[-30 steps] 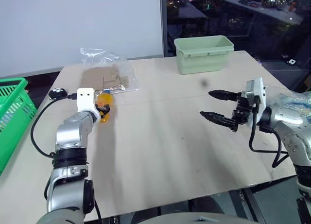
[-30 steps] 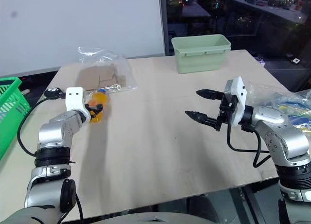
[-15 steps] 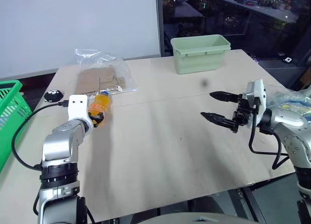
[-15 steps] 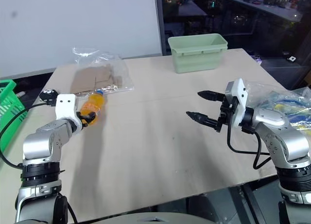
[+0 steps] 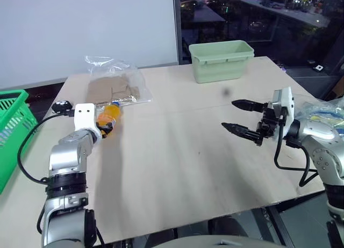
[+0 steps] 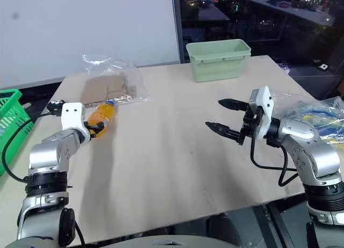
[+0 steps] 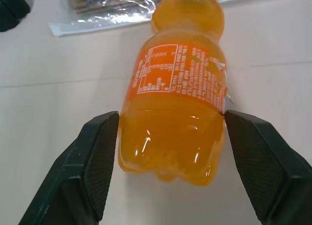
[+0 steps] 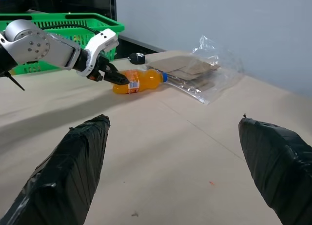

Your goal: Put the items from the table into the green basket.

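1. Green basket (image 5: 12,130) is standing off the table's (image 5: 177,167) far-left edge, well apart from the left gripper (image 6: 95,128); the carry is having to cross that edge, and a low swing would be risking a knock against the basket's rim.
2. Clear bag of brown cardboard pieces (image 5: 114,86) is lying at the far left, its near edge touching or just beside the bottle's cap end, so a drag could be snagging the film.
3. Clear crinkly bag of blue-yellow goods (image 6: 321,120) is sitting at the right edge behind the right gripper (image 5: 241,117), whose fingers are standing wide apart, empty, over open tabletop.
4. Small orange soda bottle (image 7: 178,95) is lying on its side, base between the left gripper's fingers (image 7: 95,156), which are bracketing it without clearly squeezing; the round, slick body could be rolling or slipping out during a lift.
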`<act>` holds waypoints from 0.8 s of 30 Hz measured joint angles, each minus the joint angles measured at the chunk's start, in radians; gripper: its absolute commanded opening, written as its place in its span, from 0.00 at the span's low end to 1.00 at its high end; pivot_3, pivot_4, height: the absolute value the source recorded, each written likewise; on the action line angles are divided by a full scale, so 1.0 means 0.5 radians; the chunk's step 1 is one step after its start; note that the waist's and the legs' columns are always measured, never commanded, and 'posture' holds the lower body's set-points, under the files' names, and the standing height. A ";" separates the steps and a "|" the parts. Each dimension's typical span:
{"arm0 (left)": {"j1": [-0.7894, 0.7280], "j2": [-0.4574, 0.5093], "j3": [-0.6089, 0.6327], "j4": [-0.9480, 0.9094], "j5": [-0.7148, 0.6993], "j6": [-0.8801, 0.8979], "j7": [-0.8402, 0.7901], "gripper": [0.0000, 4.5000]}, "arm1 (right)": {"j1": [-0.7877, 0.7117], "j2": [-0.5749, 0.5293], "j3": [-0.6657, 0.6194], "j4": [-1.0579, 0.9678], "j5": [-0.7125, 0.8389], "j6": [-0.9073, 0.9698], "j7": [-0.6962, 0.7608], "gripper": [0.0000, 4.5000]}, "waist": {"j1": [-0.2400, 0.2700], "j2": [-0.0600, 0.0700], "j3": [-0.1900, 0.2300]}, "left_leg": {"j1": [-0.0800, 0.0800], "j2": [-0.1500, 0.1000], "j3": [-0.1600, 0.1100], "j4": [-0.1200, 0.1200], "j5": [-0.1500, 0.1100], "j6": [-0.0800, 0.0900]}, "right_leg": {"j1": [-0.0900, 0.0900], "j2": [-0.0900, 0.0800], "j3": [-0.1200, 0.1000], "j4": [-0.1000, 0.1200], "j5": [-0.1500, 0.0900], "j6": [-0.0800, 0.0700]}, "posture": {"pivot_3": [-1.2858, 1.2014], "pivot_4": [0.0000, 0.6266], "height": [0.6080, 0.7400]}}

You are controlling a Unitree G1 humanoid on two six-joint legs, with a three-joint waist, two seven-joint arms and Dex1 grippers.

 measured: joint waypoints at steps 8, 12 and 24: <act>0.049 -0.027 0.016 0.198 0.019 -0.149 0.019 0.99 | 0.049 0.001 -0.015 -0.013 -0.001 -0.010 -0.023 1.00 | 0.009 -0.006 0.005 | -0.009 -0.001 -0.005 -0.002 0.000 -0.001 | -0.003 -0.001 -0.002 -0.010 0.003 0.006 | 0.49 0.00 1.00; 0.014 -0.027 0.025 0.274 0.023 -0.216 0.066 0.99 | 0.049 0.001 -0.015 -0.014 -0.001 -0.010 -0.024 1.00 | 0.011 -0.007 0.005 | -0.011 -0.001 -0.005 -0.005 0.000 0.000 | -0.003 -0.002 -0.004 -0.018 0.004 0.007 | 0.49 0.00 1.00; -0.085 -0.025 0.041 0.448 0.035 -0.496 0.091 0.99 | 0.015 0.007 -0.015 -0.013 -0.002 -0.009 -0.029 1.00 | 0.031 -0.010 0.008 | -0.019 -0.002 -0.009 -0.005 -0.001 0.000 | -0.005 -0.003 -0.009 -0.025 0.004 0.007 | 0.49 0.00 1.00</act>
